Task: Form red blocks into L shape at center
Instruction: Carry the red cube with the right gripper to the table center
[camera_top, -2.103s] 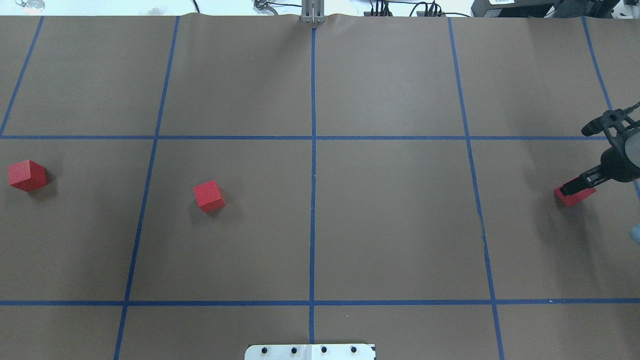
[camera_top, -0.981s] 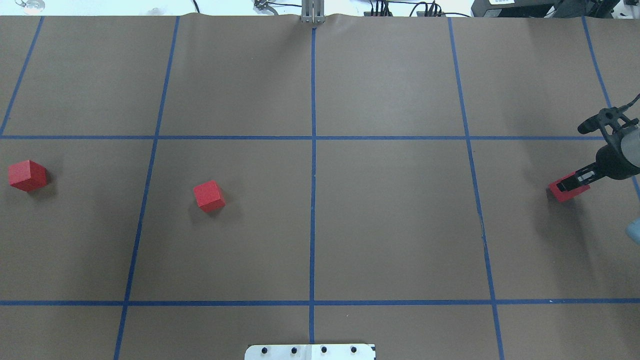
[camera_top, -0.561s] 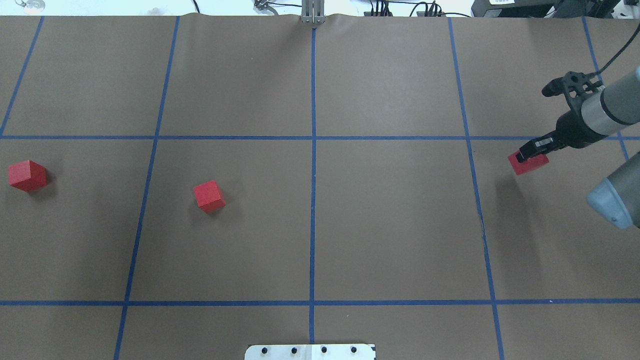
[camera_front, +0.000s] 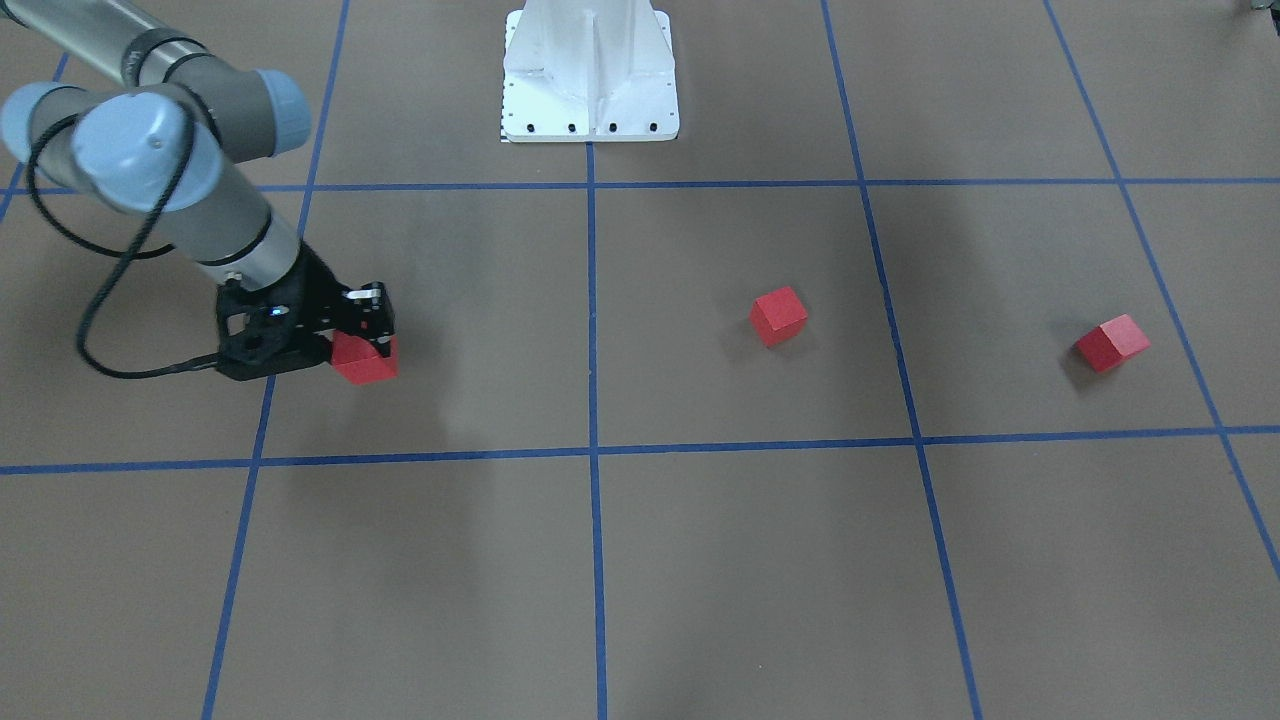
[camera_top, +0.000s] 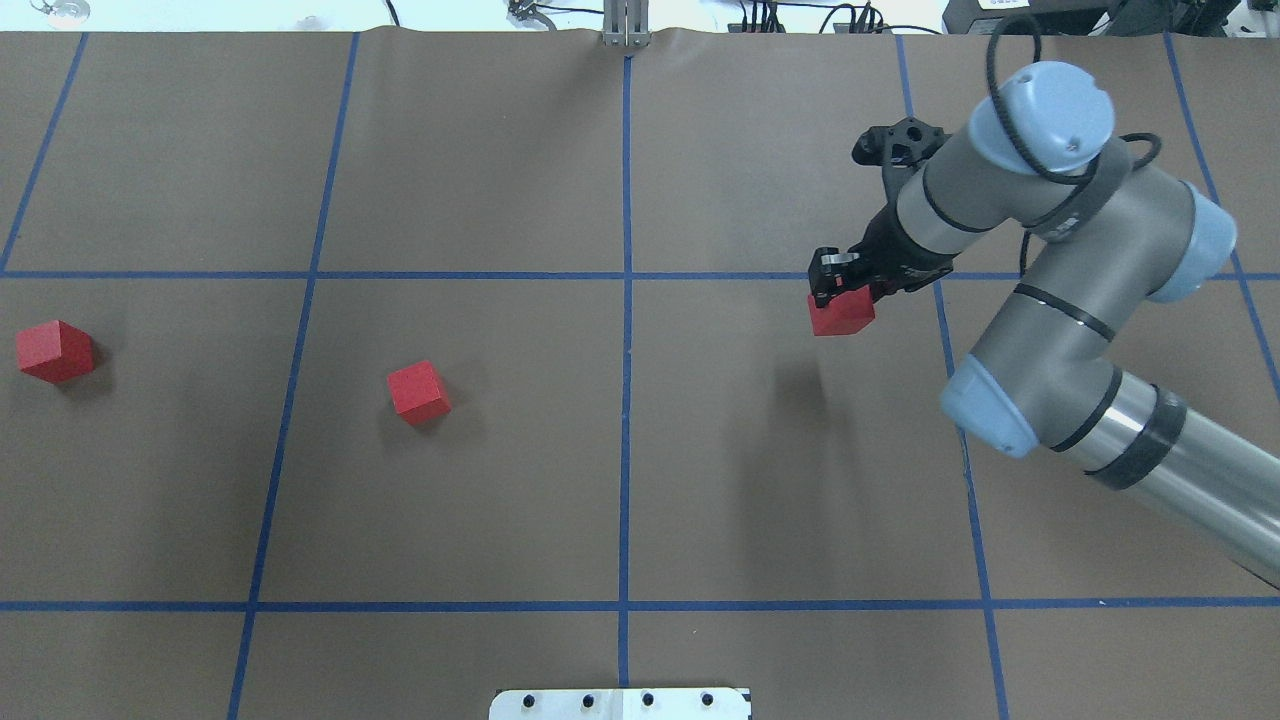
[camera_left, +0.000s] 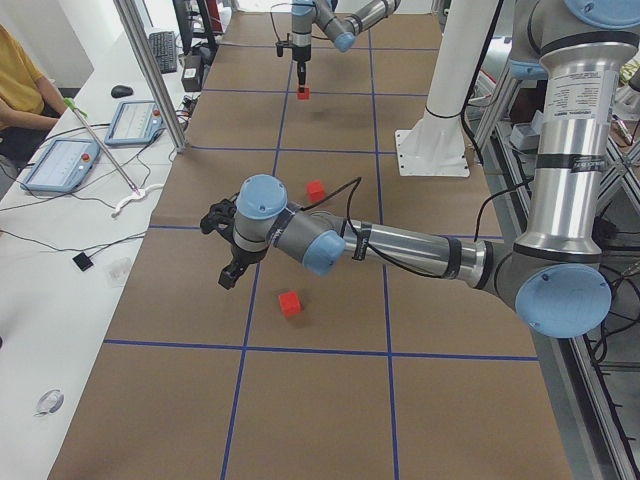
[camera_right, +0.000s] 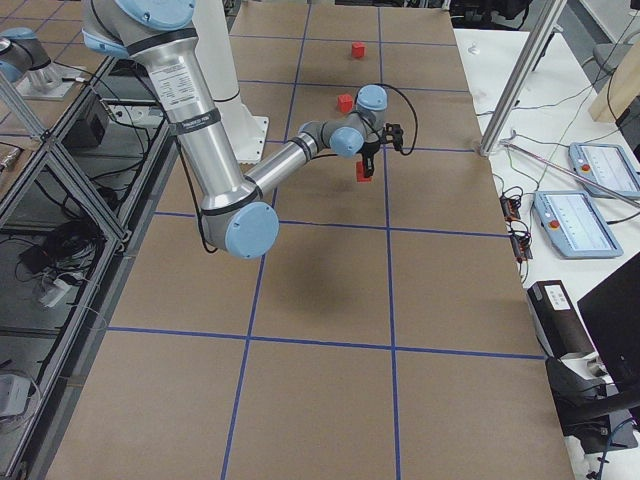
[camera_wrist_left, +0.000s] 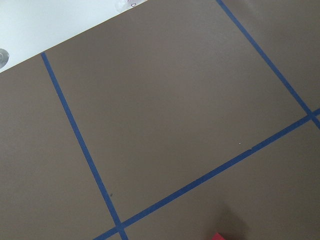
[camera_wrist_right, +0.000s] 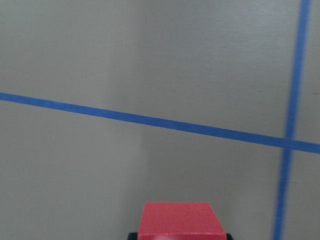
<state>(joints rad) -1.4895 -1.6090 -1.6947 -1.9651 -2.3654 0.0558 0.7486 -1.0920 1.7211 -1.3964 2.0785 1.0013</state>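
My right gripper (camera_top: 838, 292) is shut on a red block (camera_top: 842, 315) and holds it above the floor, right of the center tape line (camera_top: 626, 440). It also shows in the front-facing view (camera_front: 362, 335) with the block (camera_front: 366, 362), and the block fills the bottom of the right wrist view (camera_wrist_right: 181, 222). Two more red blocks lie on the floor: one left of the center line (camera_top: 418, 391), one at the far left (camera_top: 55, 350). My left gripper (camera_left: 228, 278) shows only in the exterior left view, raised beside the far-left block (camera_left: 290, 303). I cannot tell whether it is open.
The white robot base plate (camera_top: 620, 703) sits at the near edge. Blue tape lines cross the brown floor in a grid. The right arm's elbow (camera_top: 1010, 400) hangs over the right grid line. Operator desks with tablets (camera_left: 60, 165) stand beyond the far edge.
My right gripper has carried its red block from the table's right edge leftward and higher, toward the middle. The other two blocks have not moved.
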